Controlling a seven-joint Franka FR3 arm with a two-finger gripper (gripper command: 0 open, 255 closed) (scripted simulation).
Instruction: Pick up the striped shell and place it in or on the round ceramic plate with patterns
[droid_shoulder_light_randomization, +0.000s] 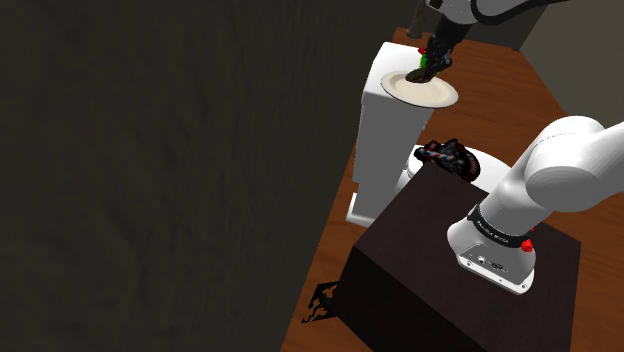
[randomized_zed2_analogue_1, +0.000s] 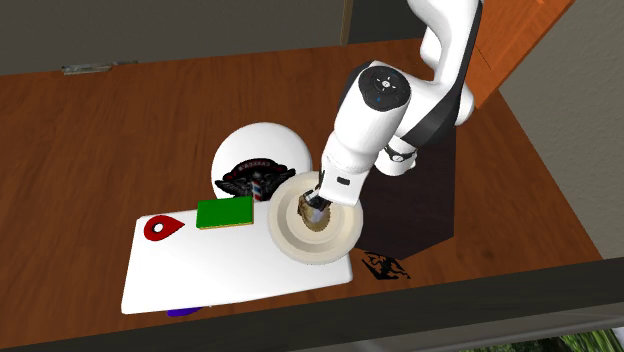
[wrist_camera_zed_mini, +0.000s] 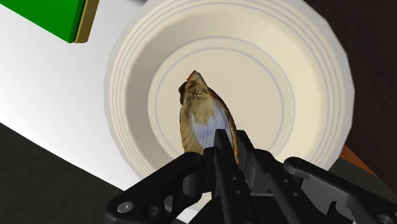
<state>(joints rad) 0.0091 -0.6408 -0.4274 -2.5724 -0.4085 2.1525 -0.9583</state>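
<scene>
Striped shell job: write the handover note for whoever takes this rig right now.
Gripper: shut on the brown-and-white striped shell.
Position: shell held over the middle of the round cream plate with ringed pattern; whether it touches the plate cannot be told.
Done: shell picked up and brought to the plate.
Left: lower if needed, release, withdraw.

Shoulder view dim: dark grey streaked wall murky across its left, brown wood surface muted. Light hits white robot arm from above, grey shade underneath. Second exterior view brighter, light even, shading soft. Wrist view: cream round ringed plate evenly bright; brown-and-white striped shell pale w/ light on its face; black gripper v. dark, faint highlights.
</scene>
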